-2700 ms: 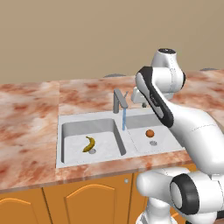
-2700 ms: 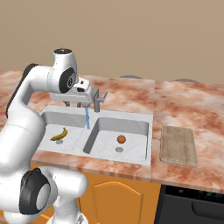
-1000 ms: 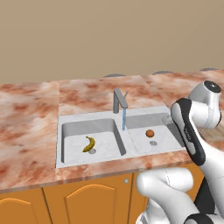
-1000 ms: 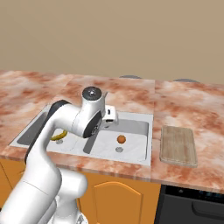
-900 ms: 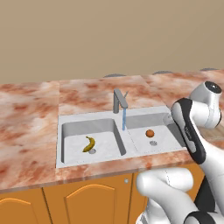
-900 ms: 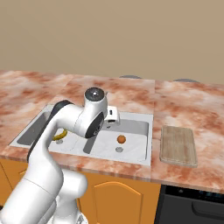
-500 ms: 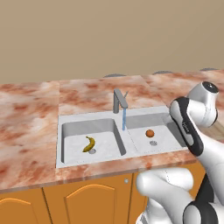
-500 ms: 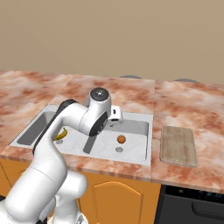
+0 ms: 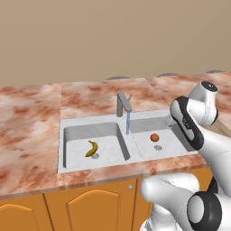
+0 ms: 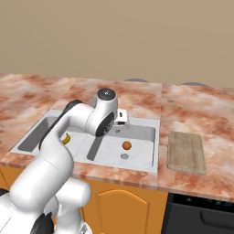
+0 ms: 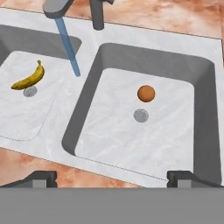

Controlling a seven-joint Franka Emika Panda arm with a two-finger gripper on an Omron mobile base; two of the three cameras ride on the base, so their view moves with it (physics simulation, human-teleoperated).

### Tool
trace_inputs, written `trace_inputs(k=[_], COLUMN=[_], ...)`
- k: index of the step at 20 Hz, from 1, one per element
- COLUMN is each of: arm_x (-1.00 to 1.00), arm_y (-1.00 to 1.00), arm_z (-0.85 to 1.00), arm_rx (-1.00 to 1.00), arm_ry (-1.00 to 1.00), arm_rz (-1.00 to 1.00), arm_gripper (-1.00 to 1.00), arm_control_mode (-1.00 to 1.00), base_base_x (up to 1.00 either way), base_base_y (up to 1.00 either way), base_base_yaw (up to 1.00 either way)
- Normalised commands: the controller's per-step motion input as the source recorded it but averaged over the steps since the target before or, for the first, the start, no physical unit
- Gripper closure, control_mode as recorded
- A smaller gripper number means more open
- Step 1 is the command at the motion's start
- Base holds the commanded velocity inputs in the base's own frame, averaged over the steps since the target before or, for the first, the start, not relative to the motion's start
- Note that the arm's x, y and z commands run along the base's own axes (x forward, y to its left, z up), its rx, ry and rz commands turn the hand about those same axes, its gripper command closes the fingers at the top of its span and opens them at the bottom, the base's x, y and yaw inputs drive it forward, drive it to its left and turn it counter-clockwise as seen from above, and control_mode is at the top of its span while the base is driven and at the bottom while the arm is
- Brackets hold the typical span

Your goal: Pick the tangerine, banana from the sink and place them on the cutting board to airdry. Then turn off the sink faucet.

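The tangerine lies in the right basin of the sink, just above the drain, also seen from the base cameras. The banana rests in the left basin beside its drain. My gripper hovers open above the near rim of the right basin, its fingers wide apart and holding nothing. The sink faucet stands behind the divider, and a blue stream of water runs from its spout. The cutting board lies bare on the counter right of the sink.
Marbled reddish counter surrounds the sink, with a plain wall behind. My arm's elbow hangs over the sink's middle and covers the faucet in the right base view. Orange cabinets sit below.
Over the last second the hand has shifted slightly right over the sink toward the right basin. The fruit has not moved, the water keeps running and the gripper stays open.
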Motion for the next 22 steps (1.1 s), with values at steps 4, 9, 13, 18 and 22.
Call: trace_inputs(k=[4,9,13,18,22], arm_x=[0.05,0.03,0.02,0.16,0.21], arm_y=[0.0,0.0,-0.01,-0.02,-0.06], arm_z=[-0.38,-0.32,-0.05,-0.05,-0.18], arm_rx=[0.0,0.0,0.0,0.0,0.0], arm_ry=[0.01,0.0,0.0,0.02,0.04], arm_rz=[-0.03,-0.02,-0.04,-0.06,-0.04], arm_gripper=[-1.0,-1.0,-1.0,-1.0,-1.0], arm_control_mode=[-1.0,-1.0,-1.0,-1.0,-1.0], base_base_x=[0.0,0.0,0.0,0.0,0.0], base_base_y=[0.0,0.0,0.0,0.0,0.0], base_base_yaw=[0.0,0.0,0.0,0.0,0.0])
